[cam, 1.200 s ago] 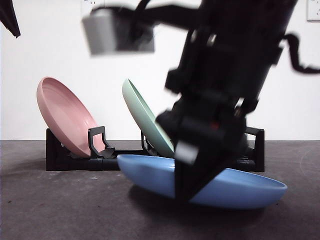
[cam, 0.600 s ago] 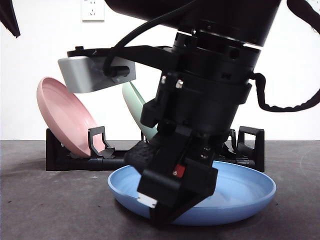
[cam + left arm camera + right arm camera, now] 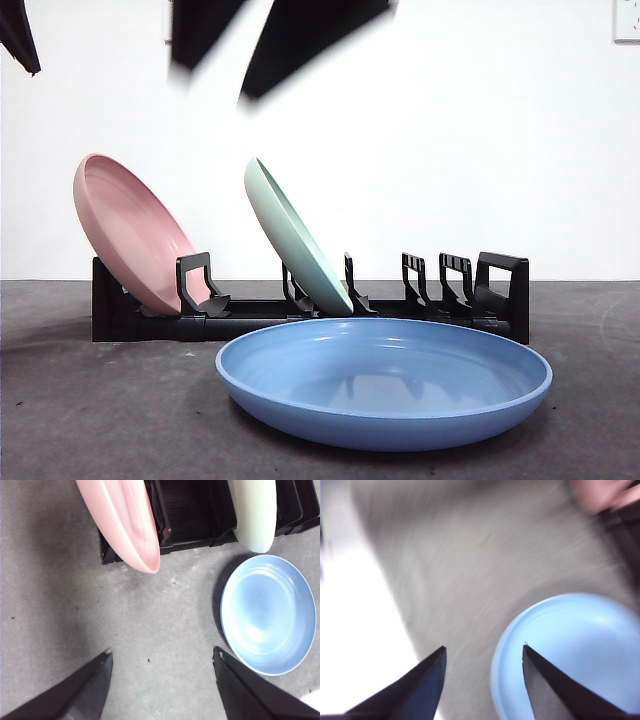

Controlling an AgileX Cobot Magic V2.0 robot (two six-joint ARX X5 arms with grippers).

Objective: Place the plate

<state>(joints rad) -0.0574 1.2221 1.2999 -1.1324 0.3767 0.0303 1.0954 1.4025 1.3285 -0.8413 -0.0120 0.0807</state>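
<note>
A blue plate (image 3: 385, 385) lies flat on the dark table in front of a black rack (image 3: 500, 290). It also shows in the left wrist view (image 3: 270, 615) and the right wrist view (image 3: 580, 650). My right gripper (image 3: 482, 652) is open and empty, above the plate's edge; its arm is a dark blur (image 3: 300, 25) at the top of the front view. My left gripper (image 3: 161, 651) is open and empty, high above the table. A pink plate (image 3: 130, 230) and a green plate (image 3: 295, 240) lean in the rack's slots.
The rack (image 3: 195, 515) has several free slots to the right of the green plate (image 3: 255, 510). The pink plate (image 3: 122, 520) stands at its left end. The left arm shows as a black tip (image 3: 18, 35) at the top left corner.
My right gripper let go of the blue plate and rose fast to the top of the front view. The plate now lies flat on the table, no longer tilted.
</note>
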